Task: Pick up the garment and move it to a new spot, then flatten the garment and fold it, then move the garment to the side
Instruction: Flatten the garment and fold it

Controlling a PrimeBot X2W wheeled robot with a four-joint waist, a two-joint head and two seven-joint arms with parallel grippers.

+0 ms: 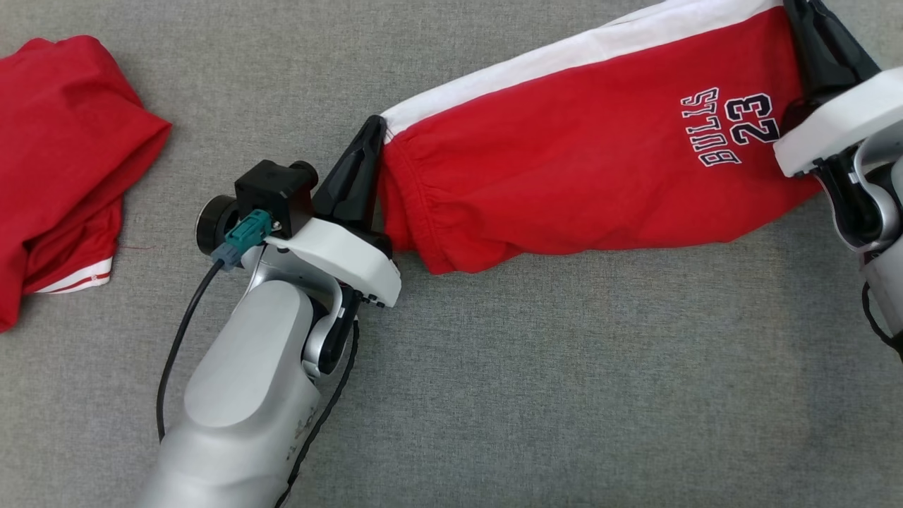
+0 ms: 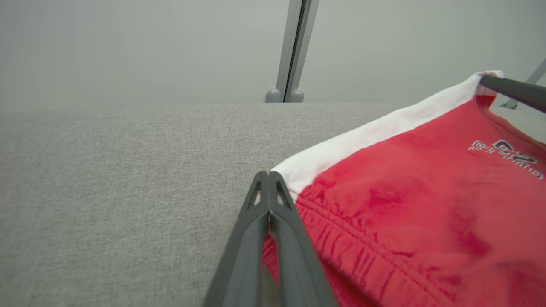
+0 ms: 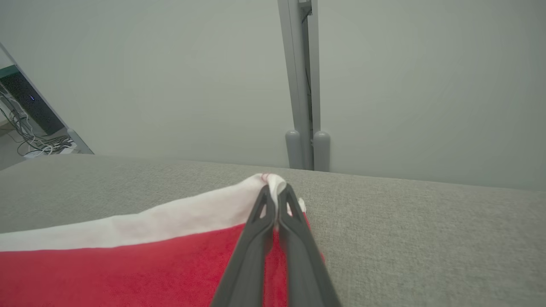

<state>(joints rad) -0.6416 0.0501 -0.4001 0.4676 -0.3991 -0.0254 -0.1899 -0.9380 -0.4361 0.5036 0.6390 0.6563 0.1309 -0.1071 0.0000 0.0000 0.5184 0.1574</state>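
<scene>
A grey woven surface [image 1: 494, 395] spreads under everything and ends at a plain pale wall [image 2: 128, 42] with a metal post [image 2: 294, 47]. The red garment [image 1: 564, 162] is stretched across the right half. Its long axis slants from the gathered waistband near the middle up to the far right, with a white stripe along the far edge and a "BULLS 23" print [image 1: 730, 127] by the right end. Another red cloth [image 1: 63, 141] lies far left. The left gripper [image 1: 372, 130], forearm rising from below, is clenched on the waistband's white corner. The right gripper [image 3: 275, 196] pinches the opposite white corner.
</scene>
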